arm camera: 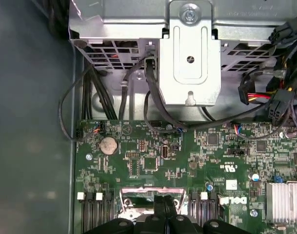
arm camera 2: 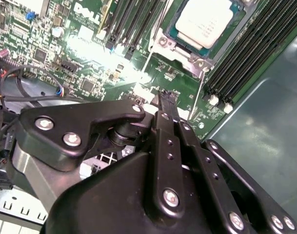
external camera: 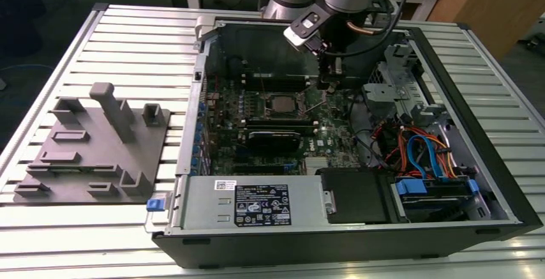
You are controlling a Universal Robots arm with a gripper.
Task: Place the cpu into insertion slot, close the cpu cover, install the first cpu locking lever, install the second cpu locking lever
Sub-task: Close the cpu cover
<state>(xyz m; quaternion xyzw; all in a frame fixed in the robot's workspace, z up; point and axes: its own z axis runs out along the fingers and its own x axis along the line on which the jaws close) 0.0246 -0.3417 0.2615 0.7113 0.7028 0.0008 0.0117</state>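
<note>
Now | cpu (arm camera 2: 207,22): flat pale-silver square top | end effector (arm camera 2: 165,96): pressed together

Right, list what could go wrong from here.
1. The gripper sits low beside the cpu; a sideways slip might scrape it.
2. A thin lever runs close by the gripper; a misjudged push could bend it.
3. Small parts crowd the motherboard around the tip and might get knocked.
</note>
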